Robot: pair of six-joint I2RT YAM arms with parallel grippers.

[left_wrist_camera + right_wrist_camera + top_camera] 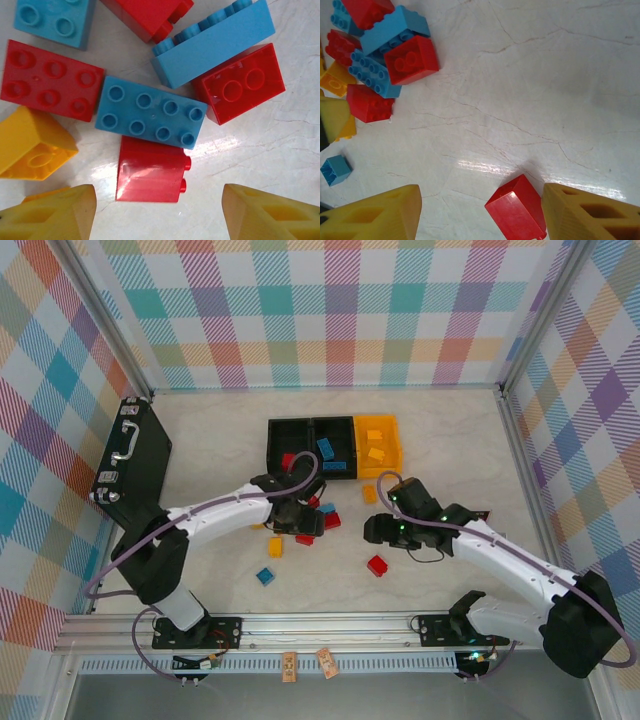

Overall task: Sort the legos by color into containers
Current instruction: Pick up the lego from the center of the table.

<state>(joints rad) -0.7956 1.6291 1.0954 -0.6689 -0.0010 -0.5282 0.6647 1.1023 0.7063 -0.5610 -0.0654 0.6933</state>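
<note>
The legos lie in a pile [305, 520] in front of the containers: two black bins [290, 440] [336, 443] and a yellow-orange bin [380, 443], each with at least one brick inside. My left gripper [159, 215] hangs open low over the pile. A red brick [152, 170] lies just ahead of its gap, touching a blue eight-stud brick [150, 119]. A red six-stud brick [50, 87] and a yellow brick [35, 145] lie to the left. My right gripper [480, 215] is open too, with a lone red brick [517, 210] between its fingers, close to the right finger [590, 215].
A flat black case with a metal handle [130, 455] lies at the left wall. Loose bricks sit apart from the pile: a blue one [265, 576], a yellow one [275, 545] and another yellow one [369, 493]. Metal frame posts and plaid walls enclose the table.
</note>
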